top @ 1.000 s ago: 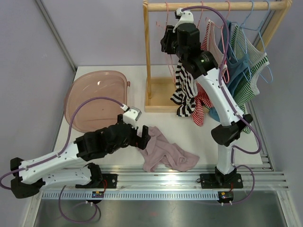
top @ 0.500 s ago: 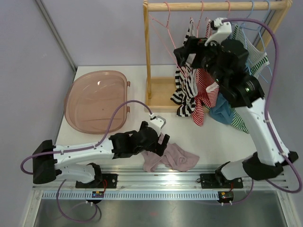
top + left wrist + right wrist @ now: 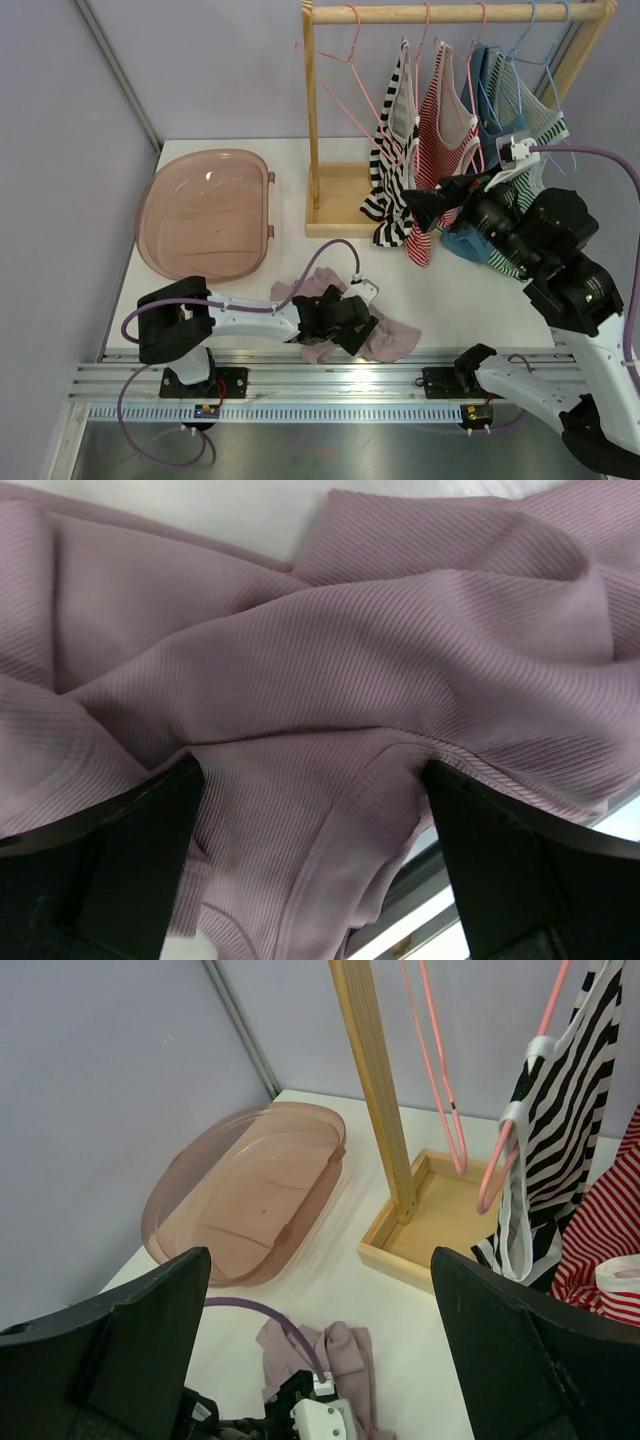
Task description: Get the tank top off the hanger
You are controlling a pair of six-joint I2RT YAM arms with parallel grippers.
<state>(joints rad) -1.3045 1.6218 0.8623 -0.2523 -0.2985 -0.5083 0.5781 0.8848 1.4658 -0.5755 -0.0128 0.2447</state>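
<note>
Top external: mauve tank top (image 3: 390,342) lies crumpled on the surface (image 3: 440,295) at the near edge, off any hanger. Left hand (image 3: 352,318) is spread wide right over it. Right hand (image 3: 425,203) is wide, empty, beside striped tops (image 3: 385,190) hanging on the wooden rack (image 3: 310,120). Pink tub (image 3: 200,215) sits far left.

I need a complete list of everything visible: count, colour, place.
light wooden clothes rack: one, tan, back right.
translucent pink plastic tub: one, pink, table's left.
empty pink wire hanger: one, pink, rack's left end.
black-and-white striped tank top: one, on rack.
red-and-white striped tank top: one, beside it.
blue tank top: one, further right.
green-and-white striped tank top: one, rightmost.
mauve ribbed tank top: one, crumpled, table's near edge.
left claw: one, black, open, on that top.
right claw: one, black, open, near hanging tops.
</note>
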